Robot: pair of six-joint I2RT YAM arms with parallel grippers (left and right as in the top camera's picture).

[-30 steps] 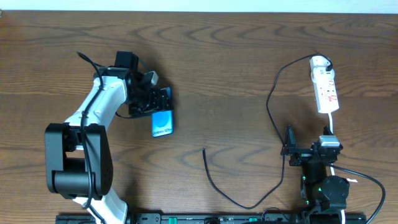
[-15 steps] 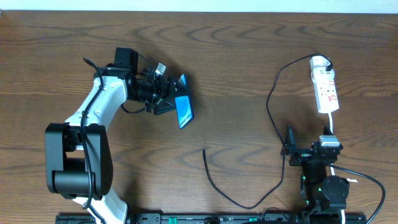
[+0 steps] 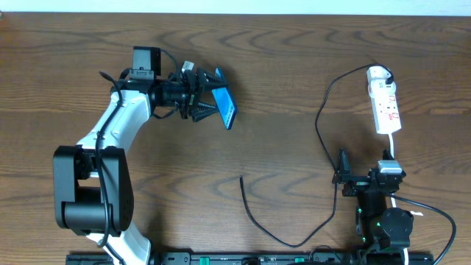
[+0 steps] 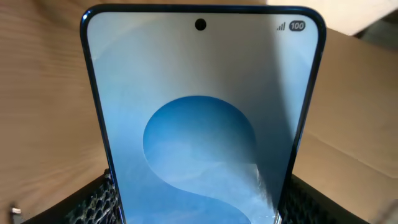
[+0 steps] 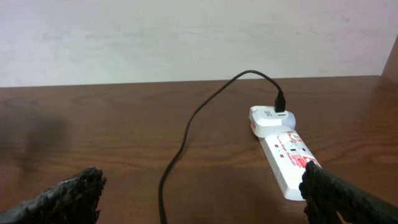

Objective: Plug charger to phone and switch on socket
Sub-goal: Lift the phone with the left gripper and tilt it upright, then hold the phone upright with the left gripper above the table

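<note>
I have the left gripper point(image 3: 208, 104) clamped on the phone point(image 3: 226, 107). It holds the phone tilted over the wooden table point(image 3: 280, 44), at about eleven o'clock from the table's centre in the overhead view. In the left wrist view the glossy screen fills the frame: a pale blue field with a deeper blue circle, inside a thin dark rounded edge. The only writing I can read is "100" in a small grey badge point(image 4: 297, 25) at one o'clock, beside signal bars. A round camera hole point(image 4: 200, 24) sits at twelve. The black, rough-textured pads point(image 4: 93, 202) press the phone's lower edges from both sides.

The right gripper point(image 5: 200, 183) stands wide apart with nothing between its fingers, at four o'clock on the table. The socket point(image 5: 284, 152) lies beyond it at two o'clock. It is a long white plastic strip with red marks, and its print is too small for me to read. The charger point(image 5: 186, 134) is a thin black cable whose plug sits in a white block point(image 5: 268, 119) at the strip's far end. The cable loops across the dark wood grain, and its free tip rests near six o'clock, well apart from the phone.
</note>
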